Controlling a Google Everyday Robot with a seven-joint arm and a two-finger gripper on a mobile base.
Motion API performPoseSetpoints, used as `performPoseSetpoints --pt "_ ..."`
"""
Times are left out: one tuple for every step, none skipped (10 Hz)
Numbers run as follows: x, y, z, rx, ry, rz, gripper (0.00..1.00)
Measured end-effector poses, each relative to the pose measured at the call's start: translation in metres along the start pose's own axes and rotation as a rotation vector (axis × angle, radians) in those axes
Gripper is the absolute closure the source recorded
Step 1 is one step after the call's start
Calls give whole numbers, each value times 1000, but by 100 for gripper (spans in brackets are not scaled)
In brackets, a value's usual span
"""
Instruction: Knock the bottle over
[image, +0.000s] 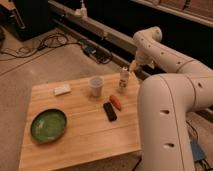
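A small clear bottle (123, 79) with a white cap stands upright near the far right edge of the wooden table (80, 131). My gripper (133, 66) hangs at the end of the white arm (165, 55), just right of and slightly behind the bottle's top, very close to it.
A clear plastic cup (96, 86) stands left of the bottle. An orange object (116, 102) and a black rectangular object (109, 111) lie mid-table. A green plate (48, 125) sits front left, a white packet (62, 90) far left. My white body (167, 125) fills the right side.
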Motion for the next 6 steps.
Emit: performPoseSetpoints --pt "-1 0 0 -1 -1 2 20" --pt "-2 0 0 -7 3 8 20" --pt "-8 -5 0 -13 6 15 20" --pt "-12 -8 1 -13 6 19 20" --pt "-18 -13 2 -13 8 24 20" --pt "-23 -15 2 -13 10 24 20"
